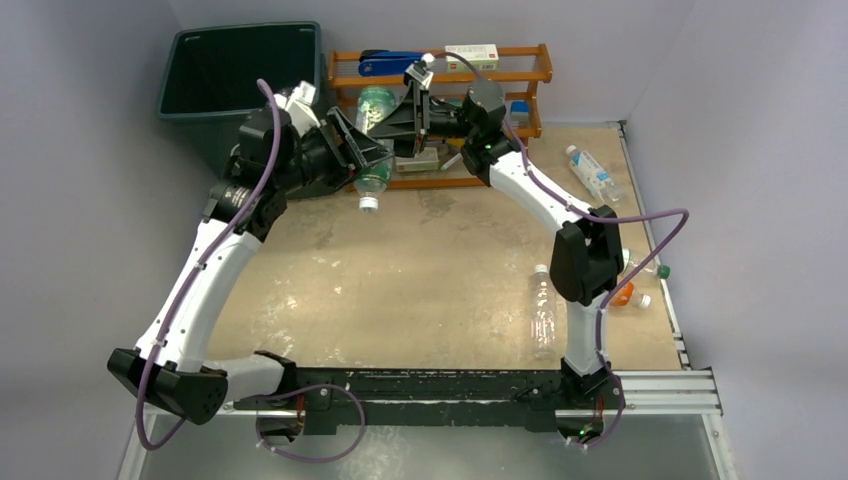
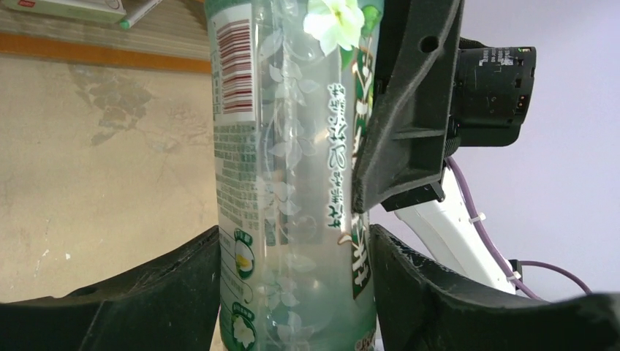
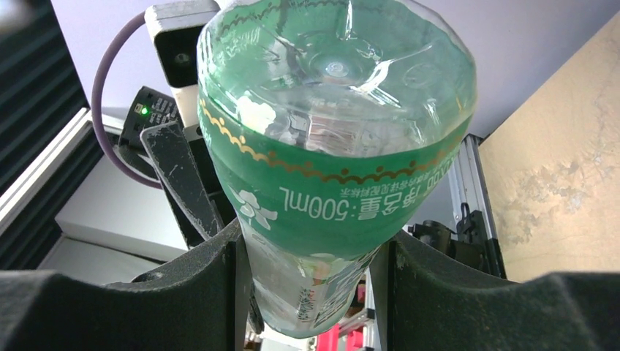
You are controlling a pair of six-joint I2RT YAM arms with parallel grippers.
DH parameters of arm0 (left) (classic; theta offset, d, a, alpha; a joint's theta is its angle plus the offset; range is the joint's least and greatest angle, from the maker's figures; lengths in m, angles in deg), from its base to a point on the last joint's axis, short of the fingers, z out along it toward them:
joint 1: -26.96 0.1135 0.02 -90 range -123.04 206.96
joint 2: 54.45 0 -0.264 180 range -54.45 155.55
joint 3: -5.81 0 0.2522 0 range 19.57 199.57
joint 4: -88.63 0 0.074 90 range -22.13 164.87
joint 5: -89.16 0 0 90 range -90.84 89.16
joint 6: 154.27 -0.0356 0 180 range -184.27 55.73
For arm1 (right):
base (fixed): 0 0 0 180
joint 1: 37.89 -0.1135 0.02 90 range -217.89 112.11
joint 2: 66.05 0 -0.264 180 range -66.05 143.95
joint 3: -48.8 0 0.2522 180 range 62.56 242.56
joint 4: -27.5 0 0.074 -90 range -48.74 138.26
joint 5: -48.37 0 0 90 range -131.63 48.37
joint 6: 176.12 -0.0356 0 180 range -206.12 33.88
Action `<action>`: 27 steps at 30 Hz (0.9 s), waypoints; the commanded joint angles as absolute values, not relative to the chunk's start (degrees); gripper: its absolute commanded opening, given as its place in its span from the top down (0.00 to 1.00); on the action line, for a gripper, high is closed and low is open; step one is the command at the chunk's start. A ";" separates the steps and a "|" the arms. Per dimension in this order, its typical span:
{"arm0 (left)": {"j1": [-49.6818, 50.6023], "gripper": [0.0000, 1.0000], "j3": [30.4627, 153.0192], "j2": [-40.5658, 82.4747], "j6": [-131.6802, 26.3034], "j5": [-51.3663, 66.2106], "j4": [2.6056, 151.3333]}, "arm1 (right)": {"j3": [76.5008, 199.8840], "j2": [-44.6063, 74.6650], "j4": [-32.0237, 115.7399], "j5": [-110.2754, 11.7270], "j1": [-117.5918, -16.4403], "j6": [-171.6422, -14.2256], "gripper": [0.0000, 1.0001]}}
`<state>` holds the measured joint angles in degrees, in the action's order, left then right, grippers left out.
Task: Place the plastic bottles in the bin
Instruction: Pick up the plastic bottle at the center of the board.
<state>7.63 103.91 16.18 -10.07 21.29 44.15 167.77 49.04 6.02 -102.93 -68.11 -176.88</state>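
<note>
Item: one green-labelled plastic bottle, clear-walled, held in the air cap-down in front of the wooden rack, just right of the bin and not yet over it. Holders: left claw closing on the lower body, both fingers near the label; right claw straddling the base end, one finger lying against the label in the left wrist view, though whether it grips or has let go I cannot tell. Step in hand, by my reading: a pass from right arm to left, the bin standing on the left arm's side. To do it well: the left grip should be firm before the right claw opens fully; the right arm should back straight off along its fingers so that it does not twist the thin, smooth bottle; the left arm should then carry it over the bin's rim before letting go. Remaining stock on the desk: a clear bottle near the right arm, another by the far right edge, an orange one
</note>
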 commanded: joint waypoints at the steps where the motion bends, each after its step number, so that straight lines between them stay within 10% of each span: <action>1: 6.65 0.37 104.44 17.01 -11.22 20.52 48.19 | 166.30 44.17 -0.02 -103.85 -66.51 -179.02 0.48; 19: 5.86 0.51 107.73 21.85 -8.51 21.29 51.34 | 148.70 36.24 -17.55 -105.04 -63.45 -186.21 0.01; 27: 5.86 0.52 114.79 26.83 -8.26 21.76 49.71 | 137.40 29.45 -21.14 -106.50 -60.93 -185.99 0.00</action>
